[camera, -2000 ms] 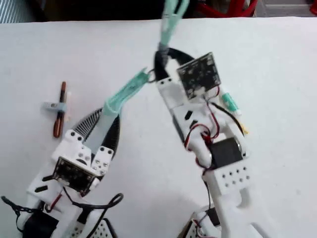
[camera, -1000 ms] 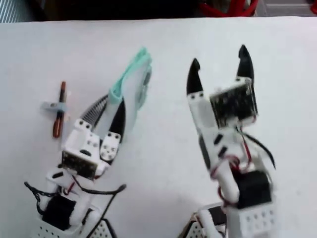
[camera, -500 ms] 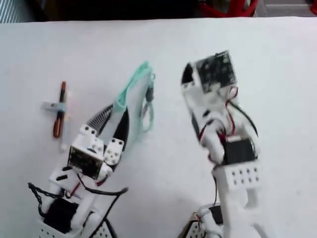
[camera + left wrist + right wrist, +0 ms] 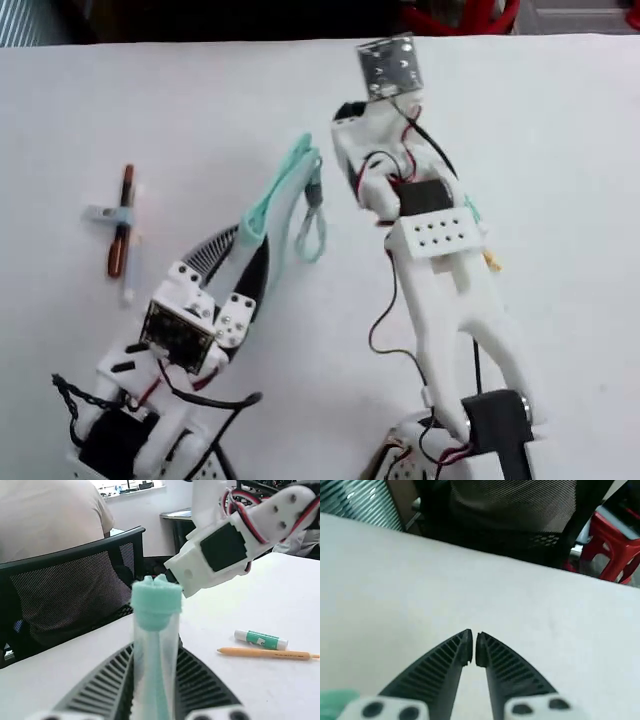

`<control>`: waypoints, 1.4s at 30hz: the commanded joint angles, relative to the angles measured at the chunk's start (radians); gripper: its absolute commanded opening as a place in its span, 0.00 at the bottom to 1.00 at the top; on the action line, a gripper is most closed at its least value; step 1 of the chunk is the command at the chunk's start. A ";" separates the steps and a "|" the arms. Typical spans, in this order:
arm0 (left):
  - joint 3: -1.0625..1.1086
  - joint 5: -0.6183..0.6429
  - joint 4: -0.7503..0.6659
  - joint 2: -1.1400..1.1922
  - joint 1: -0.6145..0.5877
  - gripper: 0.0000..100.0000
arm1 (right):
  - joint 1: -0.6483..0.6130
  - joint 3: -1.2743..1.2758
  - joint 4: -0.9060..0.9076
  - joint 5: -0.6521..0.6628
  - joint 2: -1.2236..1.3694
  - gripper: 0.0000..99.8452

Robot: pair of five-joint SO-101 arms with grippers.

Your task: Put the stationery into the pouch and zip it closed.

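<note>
The left gripper was clenched on the pouch, its ribbed fingers pressing the clear body from both sides while the teal-edged end stood up past the tips. In the high view it sat at about 7 o'clock on the tabletop. The pouch ran out from it toward 1 o'clock, and a teal loop strap lay just beside it. The right gripper was closed on nothing, its tips all but touching over bare tabletop. Its arm stretched toward 12 o'clock, near the pouch's far end but apart from it.

The stationery lay out in the open. A brown pen with a small pale piece across it sat at 9 o'clock, well apart from the pouch. A yellow pencil and a white-and-teal tube lay side by side at 3 o'clock, partly under the right arm.

By these signs the task was barely begun: the pouch was held, but nothing could be seen inside its clear wall. Whether the zip stood open could not be told. Every item was yet to go in — and then the zip to be drawn shut.
</note>
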 commanded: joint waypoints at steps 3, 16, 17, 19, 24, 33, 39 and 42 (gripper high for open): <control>-0.006 0.009 0.058 -0.002 0.019 0.02 | -0.110 -0.055 0.157 0.000 -0.162 0.02; -0.186 -0.061 0.422 -0.031 0.018 0.22 | -0.228 0.017 0.240 0.086 -0.348 0.02; -0.176 -0.063 0.425 -0.031 0.013 0.22 | -0.232 0.018 0.243 0.083 -0.349 0.02; -0.146 -0.068 0.419 -0.031 0.010 0.22 | -0.236 0.018 0.272 0.081 -0.357 0.02; -0.100 -0.069 0.404 -0.031 0.001 0.19 | -0.254 0.014 0.311 0.084 -0.358 0.02; -0.120 -0.069 0.298 -0.031 -0.117 0.06 | 0.085 0.015 0.266 0.101 -0.492 0.02; -0.040 0.009 -0.040 -0.030 -0.111 0.03 | 0.272 0.017 0.254 0.256 -0.318 0.02; 0.084 0.072 -0.282 -0.030 -0.110 0.03 | 0.311 -0.005 0.239 0.330 -0.145 0.02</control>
